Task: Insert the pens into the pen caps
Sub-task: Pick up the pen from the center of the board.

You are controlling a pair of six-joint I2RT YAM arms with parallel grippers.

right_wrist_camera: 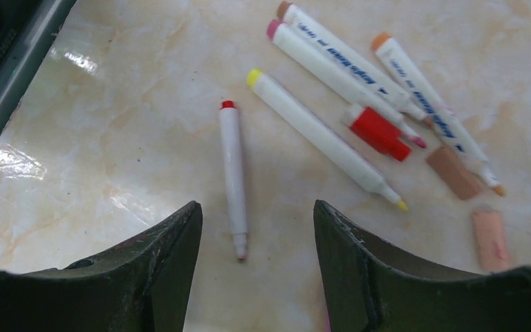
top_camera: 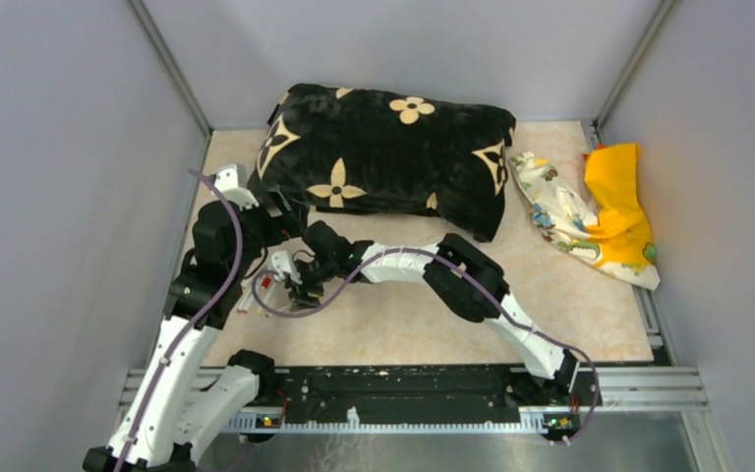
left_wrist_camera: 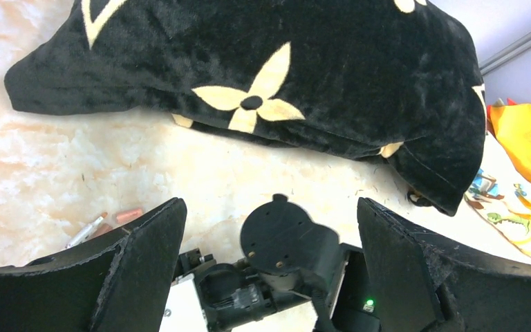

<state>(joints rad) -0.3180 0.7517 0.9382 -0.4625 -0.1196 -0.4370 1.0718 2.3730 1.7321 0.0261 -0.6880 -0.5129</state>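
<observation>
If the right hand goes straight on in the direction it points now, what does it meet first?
Most likely the red-ended pen: its tip lies between the right hand's open fingers. Depth is unclear.

Lighting is bright and even, from overhead. I note glare on the table (right_wrist_camera: pixel 76 62) at upper left. My right fingers (right_wrist_camera: pixel 159 277) are soft and out of focus; the pens (right_wrist_camera: pixel 318 131) are sharp.

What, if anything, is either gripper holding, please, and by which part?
Nothing: the left gripper is open and empty; the right gripper is open above the red-ended pen, not touching.
</observation>
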